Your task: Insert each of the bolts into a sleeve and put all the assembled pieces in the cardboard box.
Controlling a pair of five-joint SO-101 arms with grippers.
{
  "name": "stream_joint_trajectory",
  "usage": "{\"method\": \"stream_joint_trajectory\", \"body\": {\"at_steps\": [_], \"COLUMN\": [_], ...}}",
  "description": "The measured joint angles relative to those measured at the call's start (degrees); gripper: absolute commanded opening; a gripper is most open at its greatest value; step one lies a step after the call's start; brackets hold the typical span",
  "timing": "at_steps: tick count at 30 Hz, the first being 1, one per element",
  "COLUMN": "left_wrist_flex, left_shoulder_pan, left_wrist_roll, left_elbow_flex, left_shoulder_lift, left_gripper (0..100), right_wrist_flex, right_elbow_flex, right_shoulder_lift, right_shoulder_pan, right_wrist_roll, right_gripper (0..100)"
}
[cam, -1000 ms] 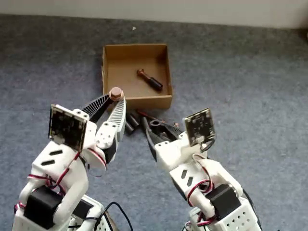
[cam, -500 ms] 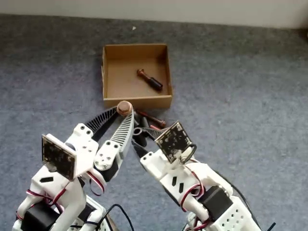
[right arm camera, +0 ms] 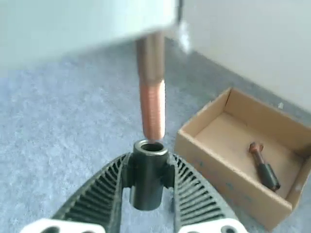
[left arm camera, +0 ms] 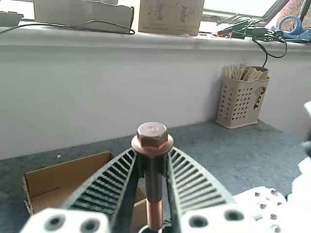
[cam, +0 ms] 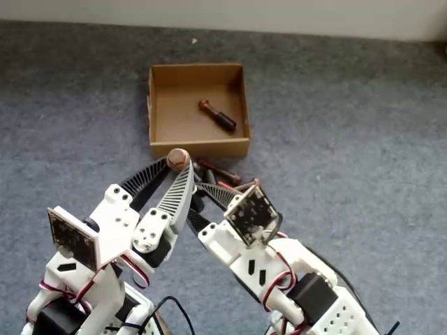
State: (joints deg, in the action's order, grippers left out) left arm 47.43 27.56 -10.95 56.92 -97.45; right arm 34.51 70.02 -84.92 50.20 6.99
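While the left gripper point(left arm camera: 152, 158) clamped the upright bolt point(right arm camera: 151, 97), its tip hung just above the sleeve point(right arm camera: 147, 182) mouth at frame centre, axes aligned, right gripper point(right arm camera: 148, 167) pinching the sleeve.

The bolt point(left arm camera: 154, 182) is shiny coppery metal, the sleeve point(right arm camera: 147, 175) matt black. The cardboard box point(cam: 174, 112) is matt, the tabletop point(cam: 349, 125) rough grey carpet.
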Motion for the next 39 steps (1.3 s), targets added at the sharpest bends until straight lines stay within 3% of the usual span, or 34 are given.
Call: {"method": "stream_joint_trajectory", "body": {"at_steps": [23, 30, 39], "left_wrist_flex": [-1.05, -1.14, 1.85], "left_shoulder_pan": [0.62, 0.62, 0.09], "left_wrist_roll": [-0.44, -0.44, 3.43], "left_elbow_flex": [4.66, 5.36, 6.15], "left_shoulder_lift": [-0.62, -0.70, -0.70], "left_gripper": [1, 17, 18], "right_wrist_flex": [-2.90, -8.26, -8.35], "right_elbow_flex": [0.00, 0.09, 2.99], "right_shoulder_lift": [-8.09, -8.00, -8.09], "right_shoulder_pan": [-0.26, -0.26, -0.26], "right_wrist_roll": [2.99, 6.59, 7.12], "right_gripper": [0.5, 0.5, 0.5]}}
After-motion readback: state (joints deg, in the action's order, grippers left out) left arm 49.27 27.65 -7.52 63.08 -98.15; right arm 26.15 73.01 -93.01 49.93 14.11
